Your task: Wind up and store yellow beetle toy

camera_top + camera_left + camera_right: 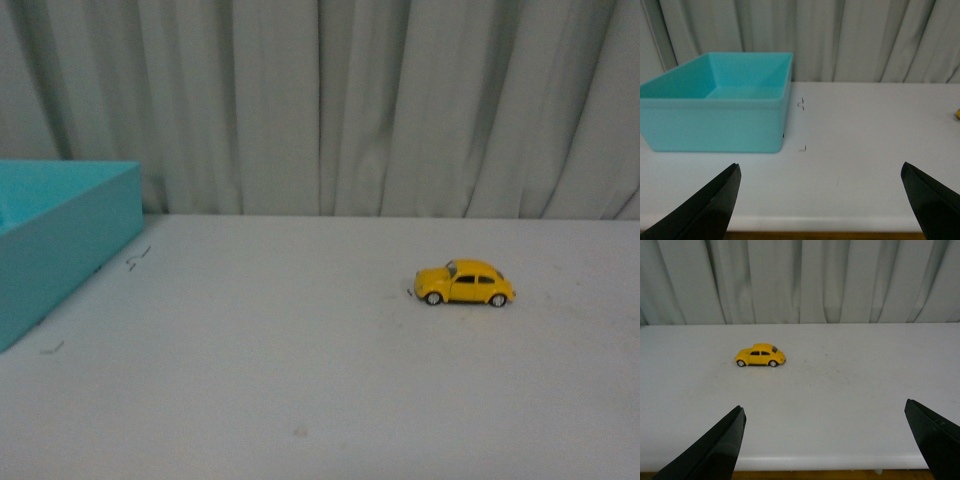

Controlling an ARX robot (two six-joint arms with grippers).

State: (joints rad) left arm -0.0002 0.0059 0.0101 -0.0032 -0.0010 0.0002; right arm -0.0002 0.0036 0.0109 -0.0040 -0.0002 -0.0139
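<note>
Spread wide and holding nothing, the right gripper (823, 407) hangs at the near table edge, the yellow beetle toy (760, 356) ahead of its left finger. It stands on its wheels on the white table (850, 390), side-on and well apart from both arms. That stance suits a reach forward and to the left to grasp it. Likewise agape and empty, the left gripper (820, 165) faces the teal box (715, 122), probably the storage bin. A yellow sliver at that view's margin may be the toy. Winding has not begun.
</note>
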